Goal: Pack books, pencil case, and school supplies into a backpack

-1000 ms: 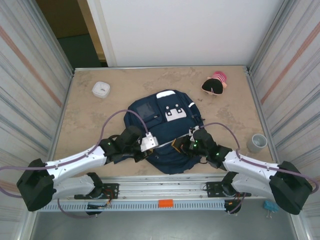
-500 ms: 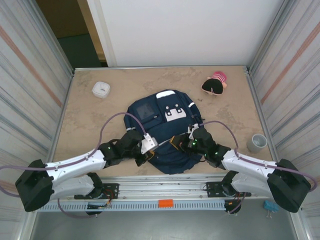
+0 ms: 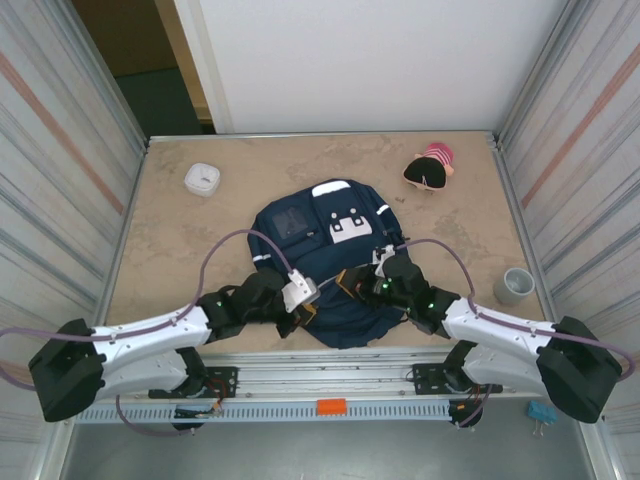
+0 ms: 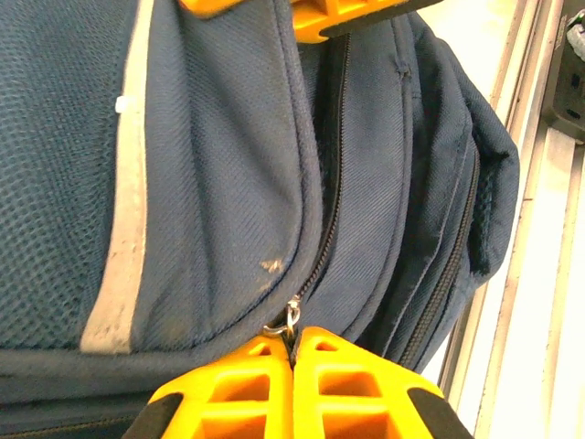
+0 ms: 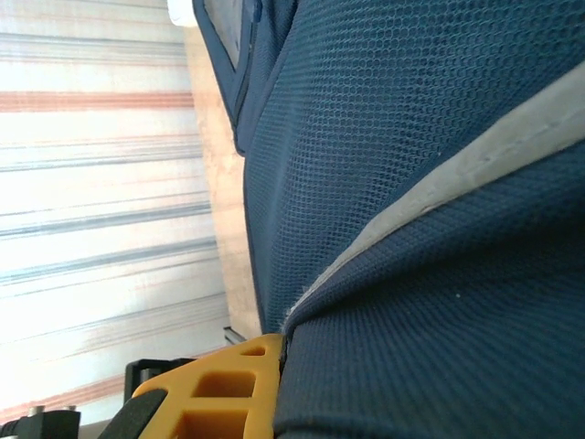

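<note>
The navy backpack [image 3: 325, 235] lies flat in the middle of the table, its near end between my two arms. My left gripper [image 3: 304, 309] sits at the near left edge of the bag. In the left wrist view its orange fingers [image 4: 228, 384] are pressed together on the metal zipper pull [image 4: 292, 316] of a closed zip. My right gripper [image 3: 350, 282] is shut on a fold of backpack fabric [image 5: 430, 302] beside a pale stripe [image 5: 475, 160]; its fingertips show at the top of the left wrist view. Books, pencil case and school supplies are out of view.
A small white container [image 3: 203, 179] sits at the back left. A pink and black soft item [image 3: 430, 168] lies at the back right. A grey cup [image 3: 516, 286] stands by the right wall. A metal rail [image 3: 330, 375] runs along the near edge.
My left gripper has slid toward the near edge and a little right, keeping hold of the zipper pull. My right gripper has shifted slightly left with its pinch of fabric.
</note>
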Tool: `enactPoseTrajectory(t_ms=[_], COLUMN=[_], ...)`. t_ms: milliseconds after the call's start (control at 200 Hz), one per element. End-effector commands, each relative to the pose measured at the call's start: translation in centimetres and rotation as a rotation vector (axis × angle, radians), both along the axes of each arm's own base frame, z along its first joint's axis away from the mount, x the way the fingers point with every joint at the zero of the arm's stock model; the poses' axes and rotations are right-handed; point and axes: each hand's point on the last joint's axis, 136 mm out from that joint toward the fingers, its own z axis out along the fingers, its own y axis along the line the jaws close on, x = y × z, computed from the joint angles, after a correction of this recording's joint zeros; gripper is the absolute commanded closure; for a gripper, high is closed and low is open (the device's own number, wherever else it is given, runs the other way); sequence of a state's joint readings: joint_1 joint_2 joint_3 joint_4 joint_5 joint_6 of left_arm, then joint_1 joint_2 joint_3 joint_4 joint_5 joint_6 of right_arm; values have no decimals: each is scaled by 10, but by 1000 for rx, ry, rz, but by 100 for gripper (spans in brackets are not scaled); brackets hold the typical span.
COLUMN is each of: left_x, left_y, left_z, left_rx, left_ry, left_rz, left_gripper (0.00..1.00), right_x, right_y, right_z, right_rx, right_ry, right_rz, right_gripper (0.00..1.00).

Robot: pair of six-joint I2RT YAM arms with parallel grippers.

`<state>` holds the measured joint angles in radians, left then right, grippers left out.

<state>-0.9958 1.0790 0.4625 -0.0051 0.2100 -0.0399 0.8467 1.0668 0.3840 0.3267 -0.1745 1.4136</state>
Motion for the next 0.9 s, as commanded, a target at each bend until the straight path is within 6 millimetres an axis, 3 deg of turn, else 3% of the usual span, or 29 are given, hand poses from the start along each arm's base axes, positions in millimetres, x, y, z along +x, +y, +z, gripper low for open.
enactPoseTrajectory(t_ms=[0, 110, 215, 406, 511, 641, 897], left_x=[-11, -2, 9, 3, -1, 12, 48], left_y=[-38, -48, -46, -17, 3, 15, 1], left_z=[41, 51, 51, 49, 46, 46, 40], left_rx=[-198, -252, -227, -68, 53, 200, 297], left_ry=[6, -18, -53, -205, -430, -648, -801], left_rz=[-82, -40, 18, -60, -214, -308, -349], left_gripper=[100, 100, 90, 60, 48, 38, 26], right_x=[8, 6, 8, 14, 16, 15, 18], right_y=[17, 21, 19, -4, -13, -19, -20], right_z=[33, 30, 24, 22, 28, 37, 46], right_rx=[68, 55, 17, -148, -182, -181, -163], right_ry=[-79, -75, -73, -116, -123, -112, -111], right_rz=[8, 25, 66, 216, 296, 373, 423], right_gripper=[100, 100, 100, 100, 100, 100, 100])
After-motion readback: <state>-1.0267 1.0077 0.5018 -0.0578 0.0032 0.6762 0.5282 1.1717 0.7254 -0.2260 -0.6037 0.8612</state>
